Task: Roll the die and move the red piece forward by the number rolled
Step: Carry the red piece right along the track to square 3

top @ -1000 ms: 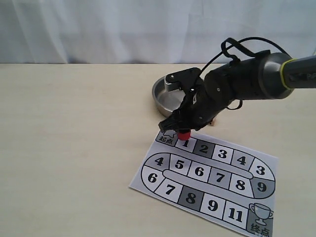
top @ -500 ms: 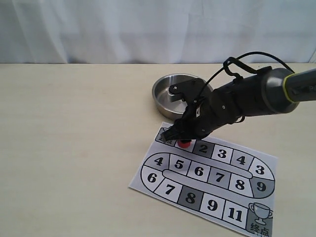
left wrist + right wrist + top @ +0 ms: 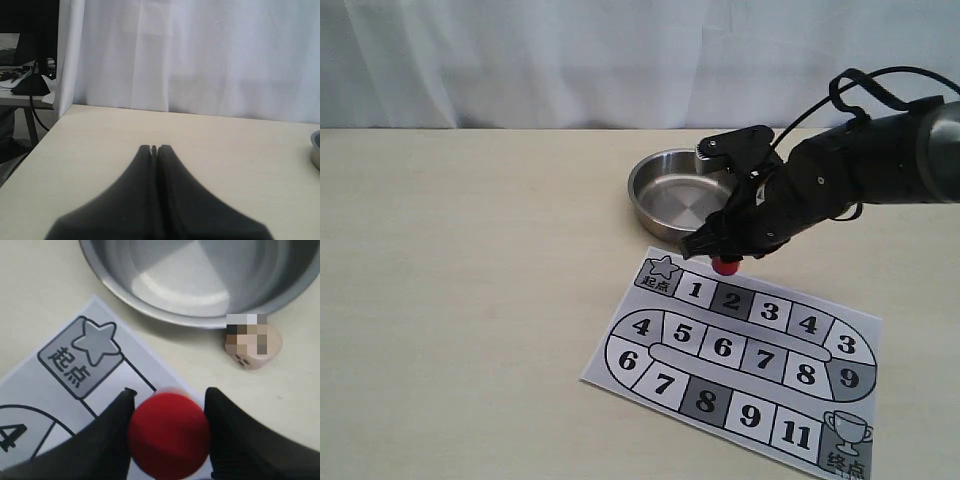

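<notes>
My right gripper (image 3: 722, 258) is shut on the red piece (image 3: 724, 266), a small red cylinder, and holds it at the far edge of the number board (image 3: 740, 360), by squares 1 and 2. Seen from the right wrist, the red piece (image 3: 169, 432) fills the gap between the two black fingers (image 3: 112, 430). The beige die (image 3: 252, 345) lies on the table between the steel bowl (image 3: 150, 300) and the board (image 3: 60, 385); the arm hides it in the exterior view. My left gripper (image 3: 154, 148) is shut on nothing, over bare table.
The steel bowl (image 3: 680, 195) stands just behind the board's start corner with the star square (image 3: 660, 270). The board's trophy square (image 3: 845, 435) is at the near right. A white curtain (image 3: 620, 60) backs the table.
My right gripper has carried the red piece rightward from square 1 towards square 2 and a little towards the bowl. The arm has swung right, uncovering the bowl.
</notes>
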Controlling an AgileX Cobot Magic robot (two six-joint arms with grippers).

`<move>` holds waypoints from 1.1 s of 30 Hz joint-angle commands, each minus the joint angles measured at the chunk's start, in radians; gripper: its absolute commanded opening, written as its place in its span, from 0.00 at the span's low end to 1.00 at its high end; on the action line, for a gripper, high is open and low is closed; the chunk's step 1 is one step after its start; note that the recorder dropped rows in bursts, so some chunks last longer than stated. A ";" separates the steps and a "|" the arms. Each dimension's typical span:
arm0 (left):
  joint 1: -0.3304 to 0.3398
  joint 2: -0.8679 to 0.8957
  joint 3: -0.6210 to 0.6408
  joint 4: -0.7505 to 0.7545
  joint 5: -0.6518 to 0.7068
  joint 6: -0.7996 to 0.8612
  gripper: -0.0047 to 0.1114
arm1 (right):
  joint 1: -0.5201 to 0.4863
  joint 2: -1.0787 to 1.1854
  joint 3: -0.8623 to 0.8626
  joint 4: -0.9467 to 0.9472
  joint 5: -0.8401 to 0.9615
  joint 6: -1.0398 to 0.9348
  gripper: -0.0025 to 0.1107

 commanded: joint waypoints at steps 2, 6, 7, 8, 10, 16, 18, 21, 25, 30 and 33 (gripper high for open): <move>-0.008 -0.001 -0.007 -0.001 -0.011 -0.002 0.04 | -0.010 -0.007 0.042 -0.003 -0.040 -0.002 0.06; -0.008 -0.001 -0.007 -0.001 -0.011 -0.002 0.04 | -0.011 0.002 0.062 -0.003 -0.063 -0.002 0.06; -0.008 -0.001 -0.007 -0.001 -0.011 -0.002 0.04 | -0.011 0.006 0.064 -0.003 -0.065 -0.002 0.06; -0.008 -0.001 -0.007 -0.001 -0.011 -0.002 0.04 | -0.011 0.014 0.070 -0.003 -0.071 -0.002 0.06; -0.008 -0.001 -0.007 -0.001 -0.011 -0.002 0.04 | -0.011 0.029 0.080 -0.003 -0.091 -0.002 0.06; -0.008 -0.001 -0.007 -0.001 -0.011 -0.002 0.04 | -0.011 0.091 0.085 -0.003 -0.100 -0.002 0.06; -0.008 -0.001 -0.007 -0.003 -0.009 -0.002 0.04 | -0.011 0.091 0.085 -0.003 -0.105 -0.002 0.06; -0.008 -0.001 -0.007 -0.003 -0.009 -0.002 0.04 | -0.011 0.065 0.085 -0.003 -0.110 -0.002 0.06; -0.008 -0.001 -0.007 -0.003 -0.009 -0.002 0.04 | -0.014 0.006 0.083 -0.003 -0.098 -0.002 0.06; -0.008 -0.001 -0.007 -0.003 -0.009 -0.002 0.04 | -0.049 -0.051 0.083 -0.007 -0.043 -0.002 0.06; -0.008 -0.001 -0.007 -0.003 -0.009 -0.002 0.04 | -0.074 -0.061 0.083 -0.004 -0.007 -0.002 0.06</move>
